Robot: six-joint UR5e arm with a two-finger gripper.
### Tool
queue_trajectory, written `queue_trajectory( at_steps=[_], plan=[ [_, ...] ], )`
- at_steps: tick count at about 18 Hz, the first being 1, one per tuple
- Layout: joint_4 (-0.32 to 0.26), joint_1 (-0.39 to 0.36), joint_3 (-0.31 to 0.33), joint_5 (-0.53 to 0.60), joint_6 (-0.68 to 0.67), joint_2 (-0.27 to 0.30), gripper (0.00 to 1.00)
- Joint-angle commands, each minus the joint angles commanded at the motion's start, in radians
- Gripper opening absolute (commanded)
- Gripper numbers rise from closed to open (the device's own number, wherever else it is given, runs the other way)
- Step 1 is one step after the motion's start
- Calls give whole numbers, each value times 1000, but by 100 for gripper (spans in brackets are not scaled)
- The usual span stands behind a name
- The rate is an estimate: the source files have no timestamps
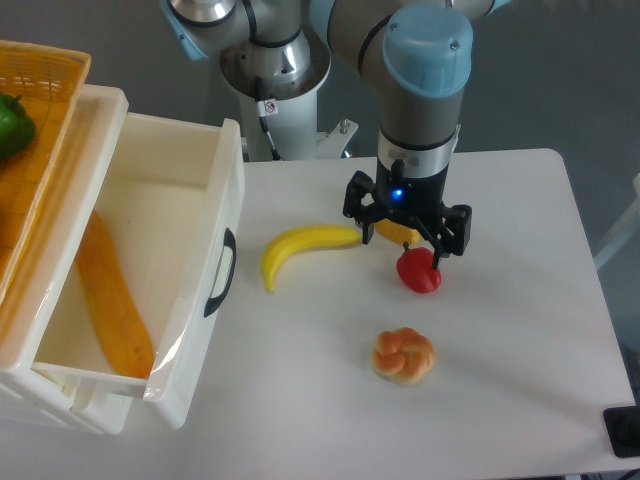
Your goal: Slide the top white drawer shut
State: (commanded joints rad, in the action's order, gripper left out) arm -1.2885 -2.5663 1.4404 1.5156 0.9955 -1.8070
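Note:
The top white drawer (196,330) stands pulled far out of the cabinet at the left, its black curved handle (221,272) facing the table. A long orange bread-like piece (112,305) lies inside it. My gripper (400,243) hangs over the middle of the table, well to the right of the drawer front and apart from it. It looks open, its fingers around nothing, and the fingertips are high above a small yellow item (399,232) and a red item (418,271).
A yellow banana (300,248) lies between the drawer front and the gripper. A knotted bread roll (403,355) sits nearer the front edge. An orange wicker basket (45,90) holding a green pepper (12,125) rests on top of the cabinet at the far left.

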Motion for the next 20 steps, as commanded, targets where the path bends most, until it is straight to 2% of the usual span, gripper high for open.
queue_trajectory(
  at_steps=[4,8,17,20],
  plan=[
    [-2,5,11,20,-9,-3,100],
    [-2,20,37,86,-11,-5,100],
    [0,41,58,87,-86,-5,100],
    [12,41,58,94,-120,-24,100]
  ],
)
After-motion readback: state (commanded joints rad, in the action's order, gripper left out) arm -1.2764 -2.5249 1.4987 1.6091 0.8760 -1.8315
